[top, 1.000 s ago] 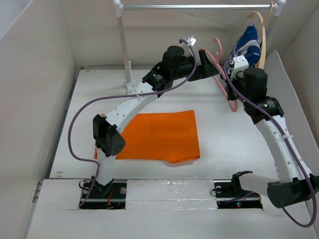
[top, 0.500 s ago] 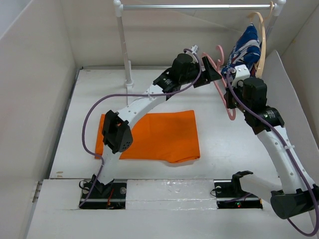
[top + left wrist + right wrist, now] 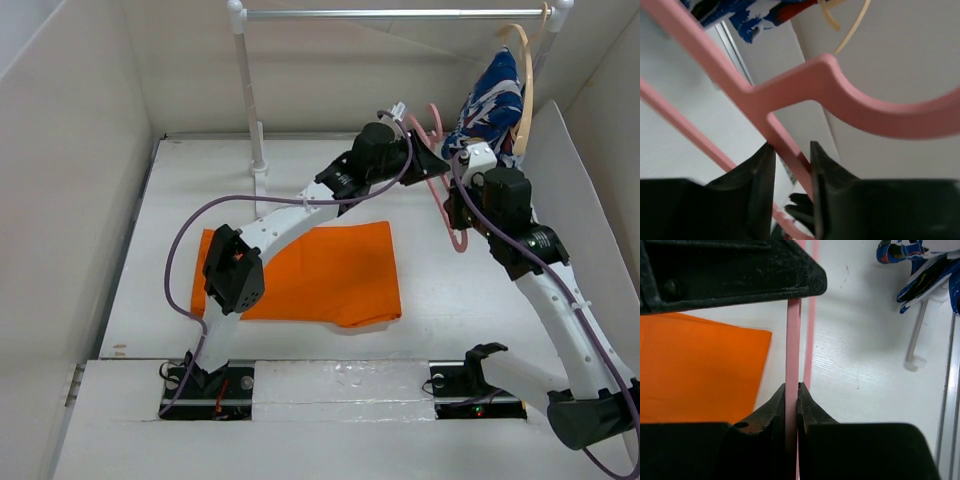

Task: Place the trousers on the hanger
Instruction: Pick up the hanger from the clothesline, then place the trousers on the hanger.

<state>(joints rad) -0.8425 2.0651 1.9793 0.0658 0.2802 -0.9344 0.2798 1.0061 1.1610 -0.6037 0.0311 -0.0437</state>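
Two hands are set at the hanger (image 3: 870, 115), now being steadied: clamped by the right hand (image 3: 791, 386), straddled by the left hand (image 3: 788, 147), grip indiscernible. Next, the trousers (image 3: 320, 265) left of it need fetching.

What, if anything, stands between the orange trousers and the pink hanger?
Nothing visible does. The trousers lie flat on the table; the hanger is up in the air past their far right corner, clamped by the right gripper, and the left gripper has its jaws astride it.

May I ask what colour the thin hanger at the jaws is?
The hanger is plain pink; best seen in the left wrist view.
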